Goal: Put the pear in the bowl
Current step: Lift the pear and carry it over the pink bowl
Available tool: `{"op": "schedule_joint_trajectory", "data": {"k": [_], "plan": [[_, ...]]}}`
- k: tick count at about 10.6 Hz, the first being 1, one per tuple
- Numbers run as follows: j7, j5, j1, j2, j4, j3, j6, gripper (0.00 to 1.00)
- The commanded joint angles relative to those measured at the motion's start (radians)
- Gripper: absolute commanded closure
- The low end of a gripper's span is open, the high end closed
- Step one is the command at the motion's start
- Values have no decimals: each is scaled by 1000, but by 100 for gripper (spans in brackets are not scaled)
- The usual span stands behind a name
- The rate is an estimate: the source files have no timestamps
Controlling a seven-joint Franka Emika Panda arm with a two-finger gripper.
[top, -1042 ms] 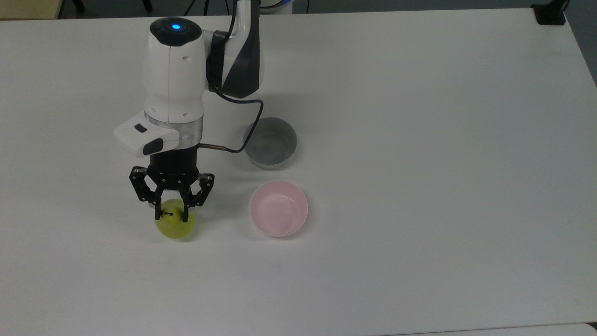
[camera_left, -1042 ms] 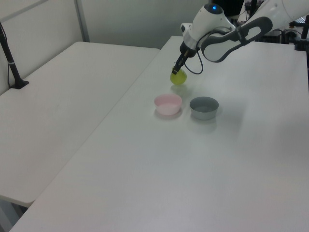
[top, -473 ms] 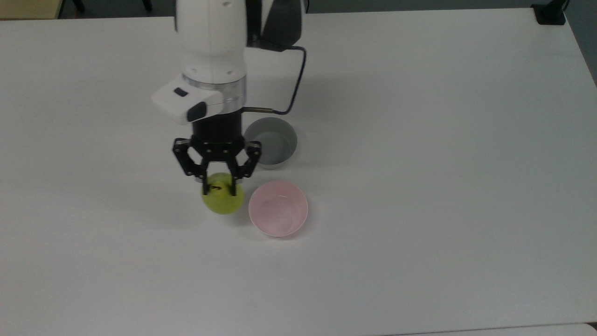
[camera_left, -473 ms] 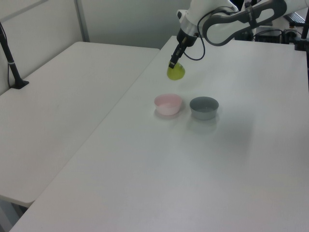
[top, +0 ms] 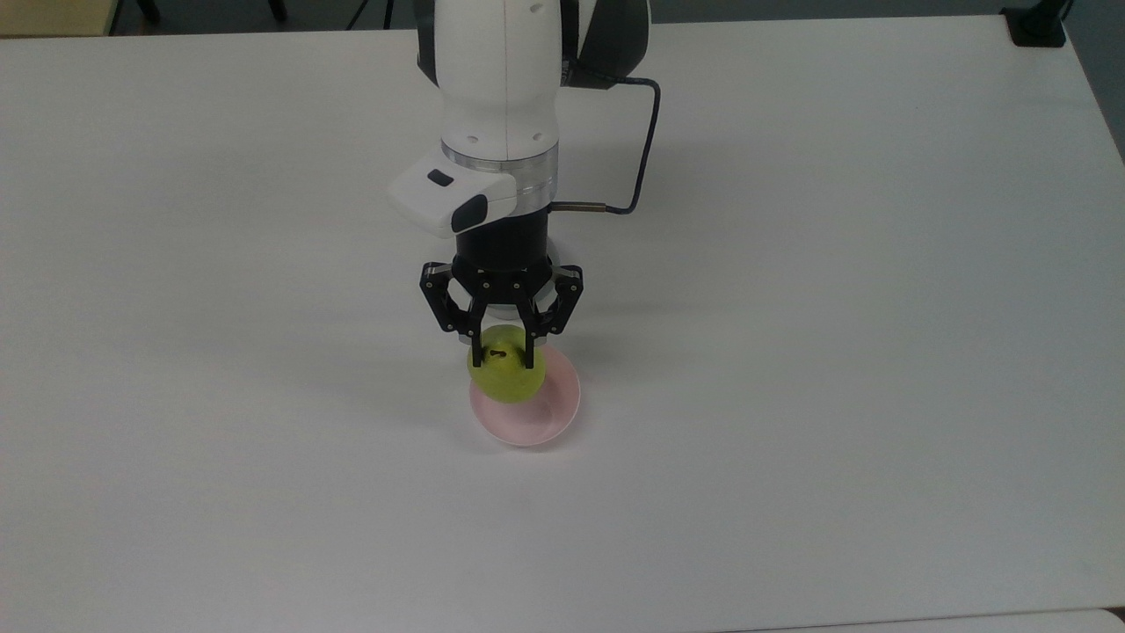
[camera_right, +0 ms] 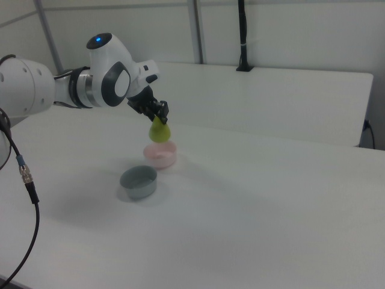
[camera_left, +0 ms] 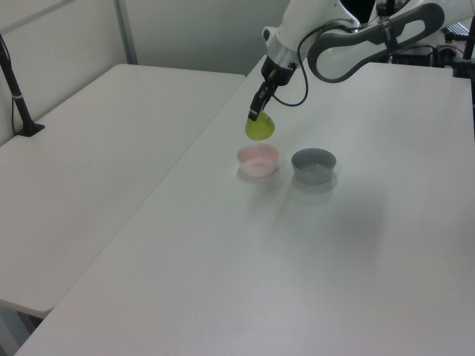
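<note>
The yellow-green pear (top: 505,376) (camera_left: 260,128) (camera_right: 159,132) hangs in the air, its dark stem between the black fingers of my gripper (top: 502,359) (camera_left: 254,115) (camera_right: 157,117), which is shut on it. The pale pink bowl (top: 543,411) (camera_left: 258,159) (camera_right: 161,155) stands on the white table right below. In the top view the pear covers the bowl's upper left part. In the left view a gap shows between the pear's underside and the bowl's rim.
A grey straight-sided bowl (camera_left: 314,165) (camera_right: 138,182) stands next to the pink one; in the top view my wrist covers it. A black cable (top: 646,149) loops off the wrist. A second white table (camera_left: 96,148) adjoins at the left view's left.
My gripper has carried the pear to the top view's right, from beside the pink bowl to above it, and the arm now covers the grey bowl in the top view.
</note>
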Motion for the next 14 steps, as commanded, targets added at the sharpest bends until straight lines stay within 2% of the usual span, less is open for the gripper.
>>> {"op": "schedule_joint_trajectory", "data": {"k": [1,3,5,8,14], "plan": [[33,-21,2,-15,-15,-2,-3,100],[38,-26,7,-9,-26,0,47,100],[37,-29,12,-8,-88,-2,151,100],[37,-41,10,14,-128,-2,260,100],[38,-40,25,58,-144,-2,326,100]]}}
